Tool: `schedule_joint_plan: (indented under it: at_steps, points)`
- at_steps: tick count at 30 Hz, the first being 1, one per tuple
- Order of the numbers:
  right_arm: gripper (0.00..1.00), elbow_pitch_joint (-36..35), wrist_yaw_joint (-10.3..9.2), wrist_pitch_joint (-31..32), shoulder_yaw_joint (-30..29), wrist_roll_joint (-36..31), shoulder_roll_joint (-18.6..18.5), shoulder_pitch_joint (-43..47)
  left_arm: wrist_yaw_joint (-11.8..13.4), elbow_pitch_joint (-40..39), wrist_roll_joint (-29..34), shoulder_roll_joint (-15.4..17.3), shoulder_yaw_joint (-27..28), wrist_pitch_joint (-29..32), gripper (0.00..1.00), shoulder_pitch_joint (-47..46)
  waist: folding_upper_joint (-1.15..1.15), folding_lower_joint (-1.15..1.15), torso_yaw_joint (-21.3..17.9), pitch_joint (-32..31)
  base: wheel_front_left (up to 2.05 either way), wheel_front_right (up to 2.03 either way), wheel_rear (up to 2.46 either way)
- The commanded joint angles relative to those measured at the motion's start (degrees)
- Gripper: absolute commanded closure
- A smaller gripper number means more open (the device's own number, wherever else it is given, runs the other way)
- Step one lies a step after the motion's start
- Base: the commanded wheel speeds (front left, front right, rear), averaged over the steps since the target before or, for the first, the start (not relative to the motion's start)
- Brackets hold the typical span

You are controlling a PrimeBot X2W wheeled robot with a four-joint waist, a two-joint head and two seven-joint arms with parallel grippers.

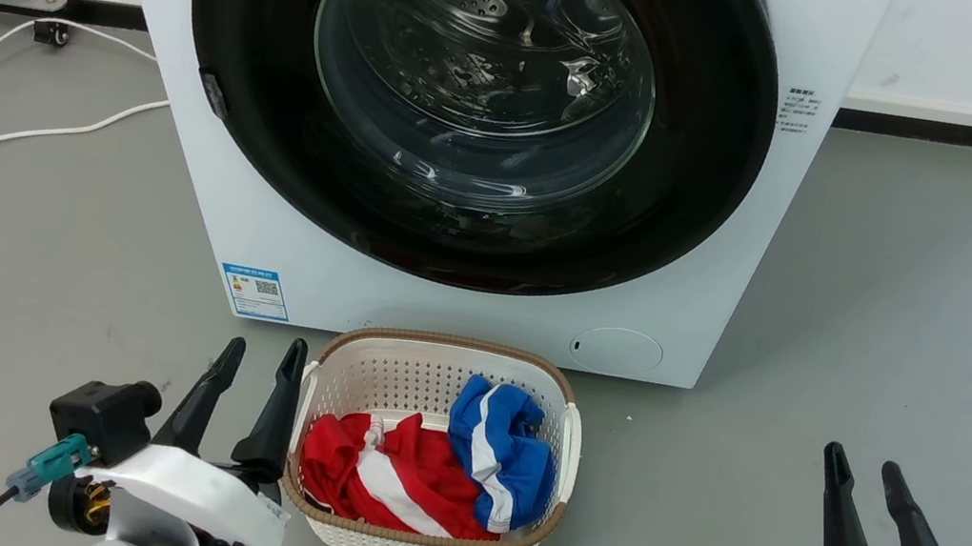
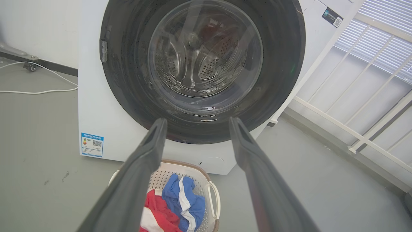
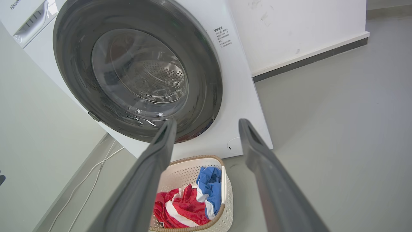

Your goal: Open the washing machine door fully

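the large round glossy black washing machine door, with its clear bulging glass window, sits shut and flush in the front of the white box-shaped washing machine.

both arms are low and well apart from the door. the left end effector is just beside the white perforated plastic laundry basket with the brown woven rim. the right end effector is over the bare grey floor. each has its two dark fingers spread and holds nothing.

handling: expect a stiff, fairly heavy door held by a latch. the glossy ring and the glass are probably slippery and offer no purchase. the small grey tab on the door's left rim is the likely take-hold point. hook a finger behind it, pull outward, then follow the door's arc. avoid loading the glass.
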Motion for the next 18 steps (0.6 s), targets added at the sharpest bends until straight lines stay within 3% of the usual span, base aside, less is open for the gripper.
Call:
schedule_joint_plan:
  at_steps: [1, 18]
  points:
    - [0.00, -1.10, 0.09, 0.05, -0.28, -2.10, 0.09, -0.08, 0.27, -0.43, 2.03, 0.67, -0.35, -0.54, 0.00, -1.10, 0.00, 0.00, -0.03, -0.02, 0.00, 0.00, 0.00]
    - [0.00, -4.81, 0.10, 0.42, -1.46, -13.04, 0.36, 1.46, 1.82, -0.28, 12.41, 2.30, -1.91, -2.94, 0.00, -1.87, 0.00, 0.00, -0.51, -0.10, 0.00, 0.00, 0.00]
